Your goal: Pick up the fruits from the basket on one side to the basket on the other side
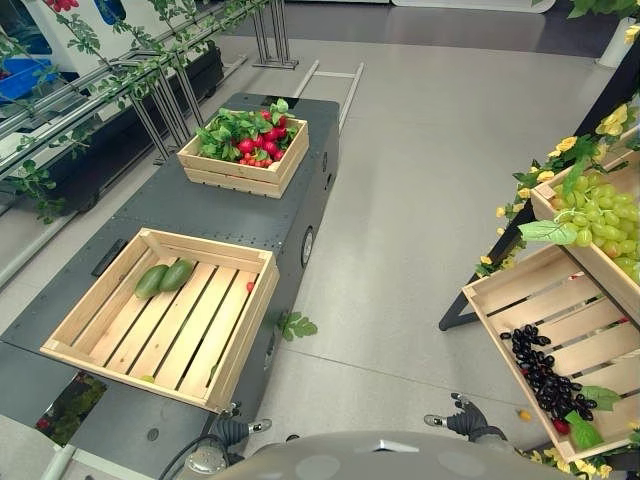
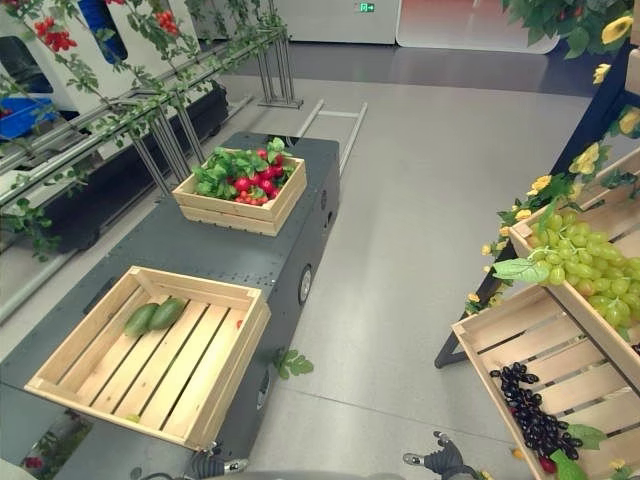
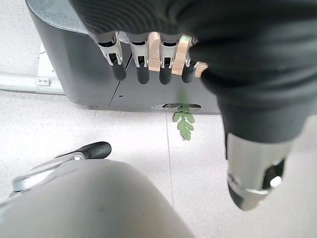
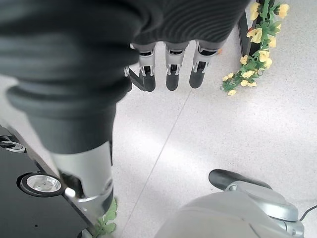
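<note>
Two green fruits point(image 1: 164, 278) lie side by side in the near wooden crate point(image 1: 237, 340) on the dark cart point(image 1: 150, 205) at the robot's left, with a small red fruit point(image 1: 249, 286) near the crate's far right corner; they look like pieces already dropped there, so this crate seems to be the receiving side. On the robot's right, a slanted wooden shelf crate point(image 1: 510, 290) holds a bunch of dark grapes point(image 1: 541, 372), and the crate above it holds green grapes point(image 1: 603, 220); the tilt presents the fruit for reaching. Farther along the cart, a second crate point(image 1: 230, 172) carries red radish-like fruit with leaves. The left hand point(image 3: 148, 62) hangs low near the cart's side, fingers straight and holding nothing; the right hand point(image 4: 168, 67) likewise hangs over the floor, fingers relaxed and empty. Both seem idle between picks. Pale speckled floor point(image 1: 420, 190) runs between cart and shelf, with a fallen leaf point(image 1: 296, 325) by the cart, vine-wrapped railings point(image 1: 120, 75) at far left and yellow flowers point(image 1: 565, 147) trimming the shelf.
</note>
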You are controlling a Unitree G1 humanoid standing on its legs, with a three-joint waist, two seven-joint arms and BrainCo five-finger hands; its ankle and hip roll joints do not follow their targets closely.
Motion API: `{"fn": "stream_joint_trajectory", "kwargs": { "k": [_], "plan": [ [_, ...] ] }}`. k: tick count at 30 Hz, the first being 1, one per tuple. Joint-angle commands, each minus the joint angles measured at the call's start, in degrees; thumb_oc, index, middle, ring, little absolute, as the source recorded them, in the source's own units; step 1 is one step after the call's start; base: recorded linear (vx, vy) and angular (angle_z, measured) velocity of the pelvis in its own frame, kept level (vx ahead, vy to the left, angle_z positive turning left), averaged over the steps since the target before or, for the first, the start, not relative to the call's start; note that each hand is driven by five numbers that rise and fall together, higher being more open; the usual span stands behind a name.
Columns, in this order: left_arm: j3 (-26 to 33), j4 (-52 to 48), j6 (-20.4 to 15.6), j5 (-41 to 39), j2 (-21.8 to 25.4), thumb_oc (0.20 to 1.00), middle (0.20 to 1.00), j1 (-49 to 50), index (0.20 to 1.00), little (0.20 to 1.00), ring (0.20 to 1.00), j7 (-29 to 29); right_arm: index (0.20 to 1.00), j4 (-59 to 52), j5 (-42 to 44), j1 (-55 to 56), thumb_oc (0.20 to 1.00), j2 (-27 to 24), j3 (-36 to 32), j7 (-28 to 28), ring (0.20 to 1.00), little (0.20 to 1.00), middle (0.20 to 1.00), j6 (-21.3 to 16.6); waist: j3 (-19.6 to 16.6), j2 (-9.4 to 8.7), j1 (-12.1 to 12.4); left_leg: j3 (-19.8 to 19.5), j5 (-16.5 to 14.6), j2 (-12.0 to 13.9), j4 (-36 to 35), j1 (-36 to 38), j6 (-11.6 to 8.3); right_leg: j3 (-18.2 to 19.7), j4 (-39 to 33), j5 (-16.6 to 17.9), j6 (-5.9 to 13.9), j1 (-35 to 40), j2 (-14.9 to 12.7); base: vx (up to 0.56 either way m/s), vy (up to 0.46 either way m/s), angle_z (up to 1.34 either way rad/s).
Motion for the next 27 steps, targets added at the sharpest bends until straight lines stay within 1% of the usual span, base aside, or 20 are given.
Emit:
{"fn": "stream_joint_trajectory", "kwargs": {
  "k": [1, 3, 4, 8, 9, 10, 11, 12, 19, 21, 27],
  "plan": [
    [3.77, 0.52, -0.21, 0.54, 0.73, 1.0, 1.0, -2.64, 1.0, 1.0, 1.0, 0.17, 1.0, -0.35, -0.51, -2.62, 1.0, -0.1, 1.97, -0.31, 1.0, 1.0, 1.0, -0.29, 0.73, -4.14, 1.91, -1.97, -3.91, -2.46, 1.7, -0.11, 2.1, 1.21, -6.78, 7.85, 4.61, 1.39, -2.71, 0.0, 0.0, 0.0],
    [3.65, 0.36, -0.19, 0.16, 0.72, 1.0, 1.0, -2.7, 1.0, 1.0, 1.0, 0.15, 1.0, -0.39, -0.41, -2.83, 1.0, -0.23, 2.18, -0.17, 1.0, 1.0, 1.0, -0.26, 0.94, -4.1, 1.95, -2.25, -3.92, -2.51, 1.72, -0.14, 2.16, 1.27, -6.56, 7.9, 4.6, 1.2, -2.67, 0.0, 0.0, 0.0],
    [3.56, 0.26, -0.16, -0.07, 0.74, 1.0, 1.0, -2.79, 1.0, 1.0, 1.0, 0.27, 1.0, -0.61, -0.29, -2.99, 1.0, -0.25, 2.33, -0.19, 1.0, 1.0, 1.0, -0.32, 1.12, -4.01, 1.91, -2.41, -4.48, -2.46, 1.69, 0.18, 2.24, 1.31, -6.44, 7.41, 4.61, 1.37, -2.54, 0.0, 0.0, 0.0],
    [3.54, -0.28, -0.03, -0.66, 0.49, 1.0, 1.0, -3.12, 1.0, 1.0, 1.0, 0.19, 1.0, -1.39, -0.16, -3.49, 1.0, -0.38, 2.5, -0.03, 1.0, 1.0, 1.0, -0.27, 2.02, -3.98, 1.91, -2.47, -4.35, -2.46, 2.12, -0.42, 2.33, 1.67, -5.89, 7.5, 4.67, 0.4, -2.39, -0.02, -0.001, -0.05],
    [3.22, -1.37, -0.41, -2.08, 0.67, 1.0, 1.0, -3.18, 1.0, 1.0, 1.0, 0.78, 1.0, -2.19, 1.0, -4.07, 1.0, -0.8, 2.26, -0.58, 1.0, 1.0, 1.0, -0.43, 3.04, -3.85, 1.71, -2.57, -4.29, -2.57, 2.78, -1.73, 2.32, 2.06, -4.94, 7.58, 4.63, -1.38, -2.26, -0.05, -0.002, -0.09],
    [3.22, -1.39, -0.4, -2.1, 0.67, 1.0, 1.0, -3.2, 1.0, 1.0, 1.0, 0.78, 1.0, -2.2, 1.01, -4.08, 1.0, -0.81, 2.25, -0.57, 1.0, 1.0, 1.0, -0.42, 2.94, -3.84, 1.72, -2.56, -4.33, -2.56, 2.89, -1.92, 2.32, 2.07, -4.83, 7.55, 4.63, -1.58, -2.25, -0.19, 0.005, -0.1],
    [2.77, -1.46, -0.47, -3.15, 0.88, 1.0, 1.0, -3.92, 1.0, 1.0, 1.0, 1.23, 1.0, -1.97, 1.54, -4.7, 1.0, -0.85, 2.4, -0.75, 1.0, 1.0, 1.0, -0.38, 3.57, -3.84, 1.65, -2.58, -4.21, -2.7, 3.69, -3.25, 2.28, 2.28, -3.63, 7.52, 4.64, -3.1, -2.16, -0.05, -0.003, -0.27],
    [2.75, -0.21, -0.01, -2.16, 0.79, 1.0, 1.0, -3.69, 1.0, 1.0, 1.0, 0.69, 1.0, -0.73, 0.44, -4.3, 1.0, -0.44, 2.89, -0.25, 1.0, 1.0, 1.0, 0.18, 2.71, -3.95, 1.84, -2.61, -4.03, -2.71, 3.23, -2.67, 2.38, 2.12, -4.16, 7.45, 4.56, -2.17, -2.15, -0.05, -0.003, -0.26],
    [3.12, 0.59, 0.12, -1.13, 0.45, 1.0, 1.0, -2.67, 1.0, 1.0, 1.0, 0.16, 1.0, 0.08, 0.32, -3.03, 1.0, -0.4, 2.05, -0.25, 1.0, 1.0, 1.0, -0.01, 1.53, -3.87, 2.18, -3.57, -4.35, -2.73, 1.22, 0.01, 2.63, 1.68, -6.4, 7.28, 4.62, 1.11, -2.53, 0.08, 0.0, -0.02],
    [3.0, 0.17, -0.02, -1.27, 0.36, 1.0, 1.0, -2.77, 1.0, 1.0, 1.0, 0.25, 1.0, 0.0, 0.35, -3.16, 1.0, -0.43, 1.9, -0.32, 1.0, 1.0, 1.0, -0.13, 1.44, -3.97, 2.2, -3.8, -3.81, -2.81, 1.29, -0.3, 2.55, 1.7, -6.44, 7.71, 4.65, 0.93, -2.66, -0.01, 0.003, 0.06],
    [3.21, 0.07, -0.02, -1.32, 0.43, 1.0, 1.0, -2.78, 1.0, 1.0, 1.0, 0.18, 1.0, -0.91, 0.44, -3.11, 1.0, -0.49, 2.21, -0.02, 1.0, 1.0, 1.0, -0.31, 1.51, -4.17, 2.24, -4.48, -3.89, -3.04, 1.08, -0.15, 2.73, 1.95, -6.46, 7.75, 4.71, 0.87, -2.68, 0.0, 0.001, 0.04]
  ]
}}
